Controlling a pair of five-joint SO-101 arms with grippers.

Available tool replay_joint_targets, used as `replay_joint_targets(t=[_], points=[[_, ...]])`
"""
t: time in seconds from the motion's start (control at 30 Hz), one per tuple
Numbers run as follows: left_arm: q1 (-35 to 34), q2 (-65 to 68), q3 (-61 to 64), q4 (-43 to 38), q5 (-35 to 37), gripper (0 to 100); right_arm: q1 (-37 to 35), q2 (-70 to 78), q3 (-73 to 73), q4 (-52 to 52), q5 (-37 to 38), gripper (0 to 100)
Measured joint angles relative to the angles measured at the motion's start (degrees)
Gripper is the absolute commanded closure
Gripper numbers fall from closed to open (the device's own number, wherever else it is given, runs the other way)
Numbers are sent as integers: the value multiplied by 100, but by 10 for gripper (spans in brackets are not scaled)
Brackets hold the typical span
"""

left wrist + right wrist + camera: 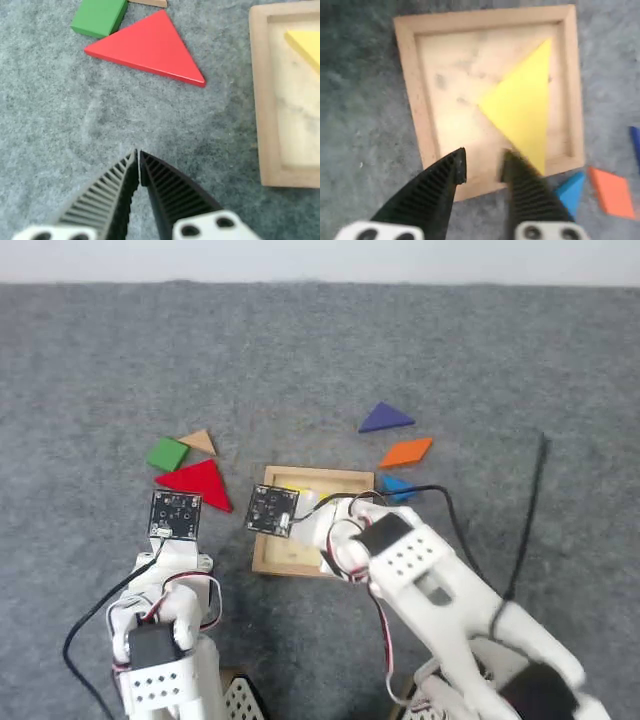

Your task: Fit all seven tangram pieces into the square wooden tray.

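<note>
On a grey carpet-like table cover [100,360], a square wooden tray [320,477] with a raised rim, taken here as the landmark. Inside the tray, a large yellow wooden triangle [522,115], lying flat with its long edge against the far wall and its point toward the tray's middle.

Outside the tray on the left, a large red wooden triangle [200,483], near the rim but apart from it. Beyond that, farther from the tray, a green wooden square [167,453] and a small tan wooden triangle [200,442], just beside each other.

Outside the tray on the right, a small blue wooden triangle [397,487] just beside the far right corner. Farther out, an orange wooden parallelogram [406,451]. Farthest from the tray, a purple wooden triangle [385,418].

Left gripper [138,155] low over the cover to the left of the tray, on the near side of the red triangle, fingers pressed together tip to tip, nothing between them.

Right gripper [482,165] above the inside of the tray, fingers nearly closed, nothing grasped.
</note>
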Motion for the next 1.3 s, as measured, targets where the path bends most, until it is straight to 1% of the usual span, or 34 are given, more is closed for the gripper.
replay_joint_targets(t=[0.17, 0.27, 0.33, 0.4, 0.53, 0.77, 1.07, 1.3], points=[[0, 0, 0, 0, 0, 988, 273, 1152, -492, -79, 0, 984], [0, 0, 0, 0, 0, 988, 273, 1811, -826, -369, -9, 983], [0, 0, 0, 0, 0, 988, 281, 2189, -1046, -589, -141, 983], [0, 0, 0, 0, 0, 988, 334, 2479, -1275, -756, -299, 983], [0, 0, 0, 0, 0, 988, 396, 2690, -1495, -976, -378, 983], [0, 0, 0, 0, 0, 988, 413, 2646, -1495, -985, -378, 982], [0, 0, 0, 0, 0, 988, 1081, 1662, -1415, -545, -475, 982], [0, 0, 0, 0, 0, 988, 1582, 62, -448, -818, -1451, 980]])
